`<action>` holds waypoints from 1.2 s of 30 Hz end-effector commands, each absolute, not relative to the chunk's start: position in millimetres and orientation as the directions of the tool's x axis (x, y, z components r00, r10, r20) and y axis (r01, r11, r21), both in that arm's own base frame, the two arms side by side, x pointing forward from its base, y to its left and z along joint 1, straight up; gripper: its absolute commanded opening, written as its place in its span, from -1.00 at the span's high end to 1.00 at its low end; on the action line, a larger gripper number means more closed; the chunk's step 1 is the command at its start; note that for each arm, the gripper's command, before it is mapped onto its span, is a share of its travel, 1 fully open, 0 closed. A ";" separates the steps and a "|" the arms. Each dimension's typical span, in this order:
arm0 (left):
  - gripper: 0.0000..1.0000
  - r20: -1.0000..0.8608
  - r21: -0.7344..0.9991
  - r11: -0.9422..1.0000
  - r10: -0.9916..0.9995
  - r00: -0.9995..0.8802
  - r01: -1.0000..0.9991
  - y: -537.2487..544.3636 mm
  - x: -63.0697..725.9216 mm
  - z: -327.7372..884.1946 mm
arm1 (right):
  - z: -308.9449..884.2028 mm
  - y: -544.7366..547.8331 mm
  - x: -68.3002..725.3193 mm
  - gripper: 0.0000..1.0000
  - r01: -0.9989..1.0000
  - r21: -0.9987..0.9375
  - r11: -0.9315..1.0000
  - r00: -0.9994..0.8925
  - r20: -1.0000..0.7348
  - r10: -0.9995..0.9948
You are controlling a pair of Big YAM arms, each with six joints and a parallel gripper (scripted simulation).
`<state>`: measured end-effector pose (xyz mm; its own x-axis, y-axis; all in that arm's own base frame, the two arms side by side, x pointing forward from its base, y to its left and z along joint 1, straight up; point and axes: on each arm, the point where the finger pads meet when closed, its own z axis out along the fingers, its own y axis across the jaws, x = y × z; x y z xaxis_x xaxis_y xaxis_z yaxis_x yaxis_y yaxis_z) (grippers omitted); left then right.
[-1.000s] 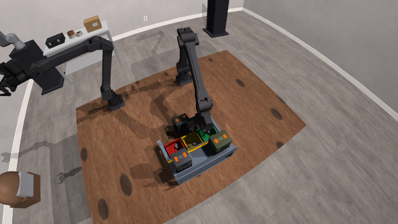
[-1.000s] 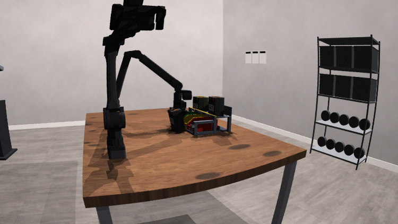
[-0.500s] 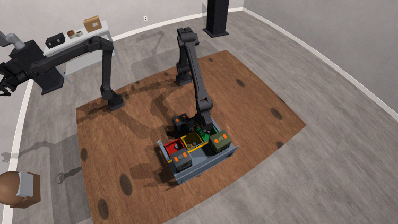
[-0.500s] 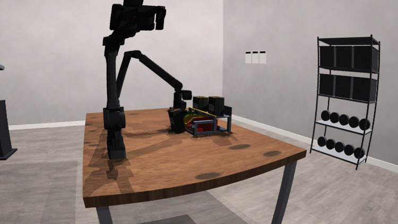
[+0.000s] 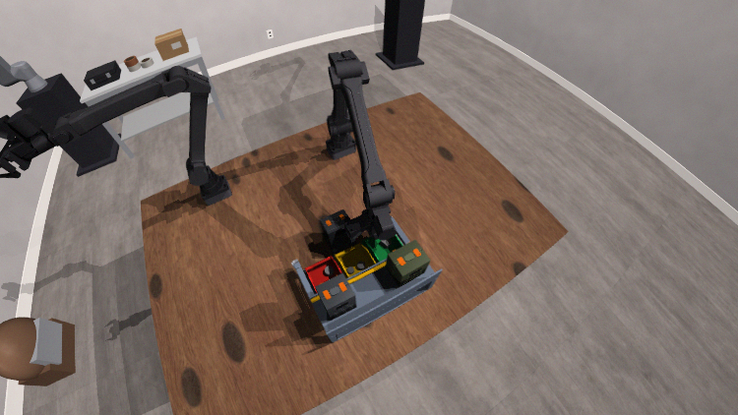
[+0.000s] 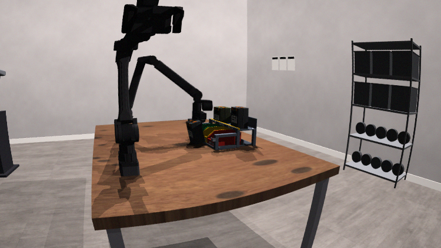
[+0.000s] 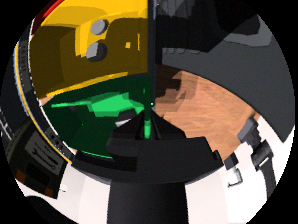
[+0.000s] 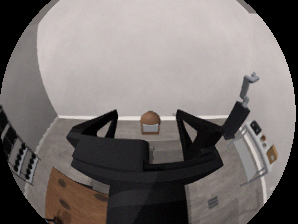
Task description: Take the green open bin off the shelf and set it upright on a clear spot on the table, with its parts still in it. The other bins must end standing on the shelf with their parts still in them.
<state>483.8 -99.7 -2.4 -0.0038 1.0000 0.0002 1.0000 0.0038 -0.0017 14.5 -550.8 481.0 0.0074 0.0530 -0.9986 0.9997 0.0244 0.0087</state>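
Note:
The green open bin (image 5: 381, 251) (image 7: 95, 115) stands at the back row of the grey shelf (image 5: 372, 309) (image 6: 248, 142), next to the yellow bin (image 5: 354, 256) (image 7: 75, 55) and the red bin (image 5: 320, 268) (image 6: 226, 140). My left gripper (image 5: 367, 234) (image 7: 147, 113) reaches down at the green bin's near wall and is shut on that thin wall; a green strip shows between the fingers. My right gripper (image 5: 7, 160) (image 6: 150, 18) (image 8: 147, 112) is open and empty, held high and far off the table's side.
A grey closed box (image 5: 335, 296) and an olive closed box (image 5: 407, 261) stand on the shelf's top front. Another dark box (image 5: 335, 222) (image 6: 194, 133) stands on the wooden table (image 5: 206, 267) right behind the shelf. Grey parts lie in the yellow bin.

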 end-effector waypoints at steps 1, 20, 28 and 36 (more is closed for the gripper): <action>1.00 -0.008 0.035 -0.001 1.000 0.002 0.999 -107.0 498.5 7.6 | 500.5 -544.8 9.0 -1.00 1.000 0.000 0.017 0.000 -1.000 0.000; 1.00 -0.011 0.050 -0.005 1.000 0.005 0.999 -109.3 504.0 14.5 | 500.5 -544.8 9.0 -1.00 1.000 0.000 0.017 0.000 -1.000 0.000; 1.00 -0.012 0.057 -0.007 1.000 0.007 0.998 -110.3 506.5 17.8 | 500.5 -544.8 9.0 -1.00 1.000 0.000 0.017 0.000 -1.000 0.000; 1.00 -0.013 0.063 -0.008 1.000 0.008 0.998 -111.0 508.4 20.3 | 500.5 -544.8 9.0 -1.00 1.000 0.000 0.017 0.000 -1.000 0.000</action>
<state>483.8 -99.7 -2.4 -0.0039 1.0000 0.0002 1.0000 0.0039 -0.0017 14.5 -550.8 481.0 0.0074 0.0530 -0.9986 0.9997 0.0243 0.0087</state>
